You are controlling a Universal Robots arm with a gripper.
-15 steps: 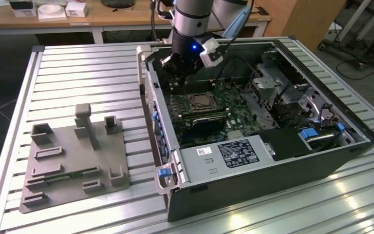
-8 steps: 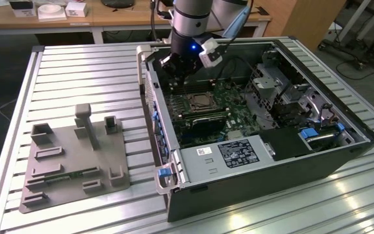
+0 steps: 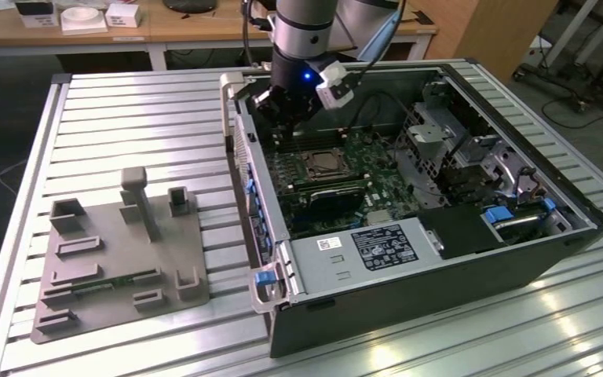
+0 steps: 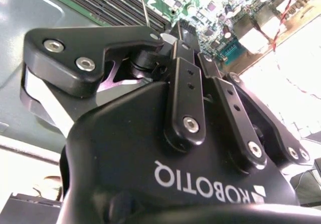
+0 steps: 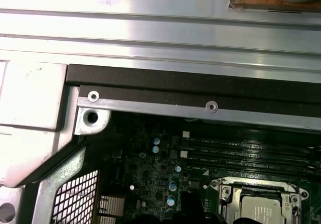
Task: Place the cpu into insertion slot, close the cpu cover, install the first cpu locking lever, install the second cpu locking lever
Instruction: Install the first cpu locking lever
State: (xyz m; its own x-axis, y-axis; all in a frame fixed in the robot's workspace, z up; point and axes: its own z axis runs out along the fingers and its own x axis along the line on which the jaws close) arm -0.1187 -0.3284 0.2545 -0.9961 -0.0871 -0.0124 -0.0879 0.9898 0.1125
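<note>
In the exterior view an open computer case (image 3: pixel 553 259) lies on a slatted metal table. The green circuit board inside carries the insertion slot (image 3: pixel 323 163). The cpu (image 5: pixel 262 210), with its silvery top, sits in the slot. The cpu cover (image 5: pixel 253 185) lies flat as a metal frame around it. How the locking levers stand is not clear. My gripper (image 3: pixel 283 116) hangs inside the case at its far corner, above and just beyond the slot, touching nothing that I can see. The second wrist view looks along the gripper's black body (image 4: pixel 165 148) toward the board.
Long black memory slots (image 5: pixel 251 148) run beside the socket. A grey box with a white label (image 3: pixel 375 247) fills the case's near end. The case's metal rim (image 5: pixel 200 108) stands close behind the gripper. A grey fixture plate (image 3: pixel 123 259) lies on the table at the exterior view's left.
</note>
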